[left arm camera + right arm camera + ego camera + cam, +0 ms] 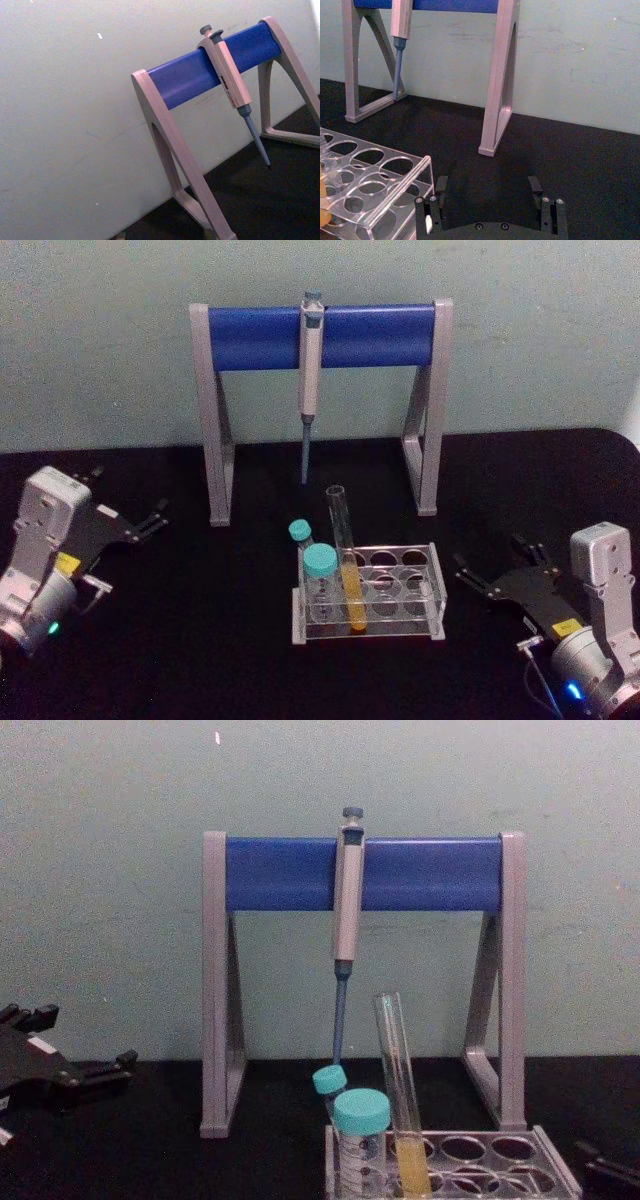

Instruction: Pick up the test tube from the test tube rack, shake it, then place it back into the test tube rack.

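On the black desk [200,640], nearest its front edge and about midway along it, sits the test tube rack [420,612], a low box of clear plastic with rows of round holes in its top plate. The test tube [345,560] stands in a front hole, leaning slightly: long, thin, clear glass with an open rimless mouth and yellow liquid filling its rounded lower part. Just left of it in the rack stand two shorter teal-capped tubes [320,575].

The left gripper [150,520] rests near the desk's left edge, its black fingers spread apart and holding nothing. The right gripper [500,575] lies near the right edge, just beside the rack, fingers likewise parted and empty.

Toward the back edge stands a tall grey stand [215,440] with a smooth blue crossbar [370,335]; a grey-blue pipette [310,380] hangs from it, its tip pointing down.
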Robot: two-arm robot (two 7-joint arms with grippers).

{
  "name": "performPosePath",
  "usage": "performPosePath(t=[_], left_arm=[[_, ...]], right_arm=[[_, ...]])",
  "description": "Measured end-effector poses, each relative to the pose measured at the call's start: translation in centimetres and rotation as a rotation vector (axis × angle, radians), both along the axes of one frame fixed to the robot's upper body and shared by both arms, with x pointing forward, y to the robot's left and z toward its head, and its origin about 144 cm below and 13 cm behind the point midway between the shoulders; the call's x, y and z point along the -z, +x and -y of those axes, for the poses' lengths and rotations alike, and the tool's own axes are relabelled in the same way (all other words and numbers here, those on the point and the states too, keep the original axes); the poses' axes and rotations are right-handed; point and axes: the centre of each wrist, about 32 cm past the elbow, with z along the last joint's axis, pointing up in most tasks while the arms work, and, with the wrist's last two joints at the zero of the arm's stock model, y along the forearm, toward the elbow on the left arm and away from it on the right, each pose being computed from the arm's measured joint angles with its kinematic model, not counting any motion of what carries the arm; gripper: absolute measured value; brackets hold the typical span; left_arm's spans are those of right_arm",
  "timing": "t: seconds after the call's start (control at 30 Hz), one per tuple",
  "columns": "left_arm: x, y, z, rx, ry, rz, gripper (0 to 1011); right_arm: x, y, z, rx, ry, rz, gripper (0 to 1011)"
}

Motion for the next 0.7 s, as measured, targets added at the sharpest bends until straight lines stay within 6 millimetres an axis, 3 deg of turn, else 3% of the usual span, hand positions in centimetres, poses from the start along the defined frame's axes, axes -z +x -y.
performPosePath(t=[0.7], left_arm=[[0.00,0.00,0.00,0.000,0.000,0.000,1001]], right_arm=[[-0.03,0.00,0.01,0.000,0.001,0.002,1000]])
